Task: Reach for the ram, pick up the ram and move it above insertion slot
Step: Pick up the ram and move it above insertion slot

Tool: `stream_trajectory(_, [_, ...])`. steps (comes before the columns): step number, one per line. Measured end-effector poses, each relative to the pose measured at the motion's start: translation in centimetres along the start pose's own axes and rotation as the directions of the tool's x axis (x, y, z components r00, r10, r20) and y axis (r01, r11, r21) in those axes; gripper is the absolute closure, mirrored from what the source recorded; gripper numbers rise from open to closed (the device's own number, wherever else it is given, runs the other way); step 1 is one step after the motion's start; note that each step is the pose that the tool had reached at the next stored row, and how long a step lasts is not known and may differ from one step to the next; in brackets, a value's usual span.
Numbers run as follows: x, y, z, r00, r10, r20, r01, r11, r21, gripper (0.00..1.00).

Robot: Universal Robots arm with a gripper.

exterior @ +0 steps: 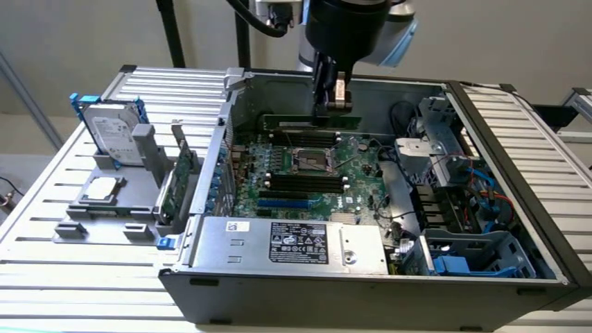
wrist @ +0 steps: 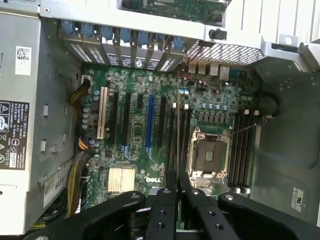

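Claw (wrist: 178,192) gripping ram (wrist: 178,140), above motherboard (wrist: 135,145)

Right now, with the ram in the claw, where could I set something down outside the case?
The slatted table is bare in front of the grey holder tray. The tray itself is crowded: hard drive, expansion card. The claw grips the ram.

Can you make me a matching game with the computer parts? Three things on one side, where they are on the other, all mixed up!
Things:
1. ram
2. hard drive
3. CPU socket

Places:
A. standing on the grey holder outside the case
B. in the middle of the motherboard, between black slots
C. gripped in the claw, above the motherboard

Pairs: 1-C, 2-A, 3-B
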State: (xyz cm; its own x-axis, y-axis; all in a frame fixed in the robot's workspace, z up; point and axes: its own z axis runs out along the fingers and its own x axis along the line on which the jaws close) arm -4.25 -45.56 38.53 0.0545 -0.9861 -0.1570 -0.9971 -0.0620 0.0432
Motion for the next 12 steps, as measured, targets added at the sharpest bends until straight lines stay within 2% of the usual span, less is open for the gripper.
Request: stream_trajectory(12, [-0.67,-0.30,0.42,0.9978,0.066,0.0021,-0.066,0.9978,0.0104,0.87])
